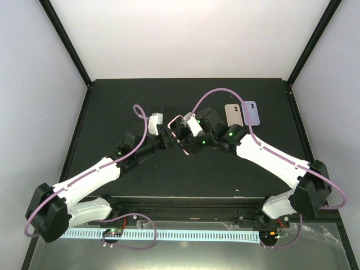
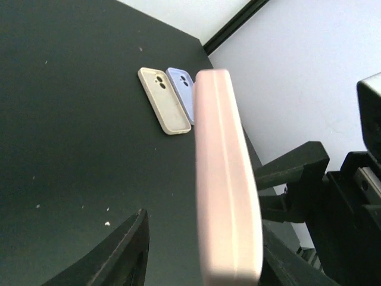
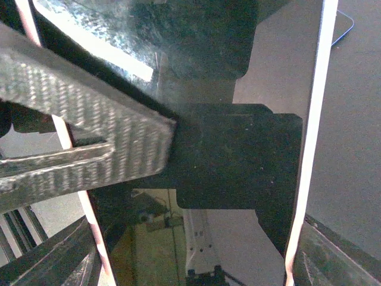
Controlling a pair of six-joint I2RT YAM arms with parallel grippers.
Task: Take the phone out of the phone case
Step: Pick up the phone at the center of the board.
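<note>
Gripping the pale pink silicone phone case [image 2: 226, 179] above the table, right fingers [image 3: 336, 259] clamp its edges; left fingers [image 2: 128, 253] straddle it, apart.

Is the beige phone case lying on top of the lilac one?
No, the beige phone case lies beside the lilac phone case, both flat.

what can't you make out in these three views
- Left wrist: pink case seen edge-on and blurred, bottom cut by the frame; its face is turned away, so any phone inside is hidden.
- Top view: left gripper and right gripper cover most of the case.
- Right wrist: reflections across the case's glossy face hide detail; the grip itself is cut off at the bottom edge.
</note>
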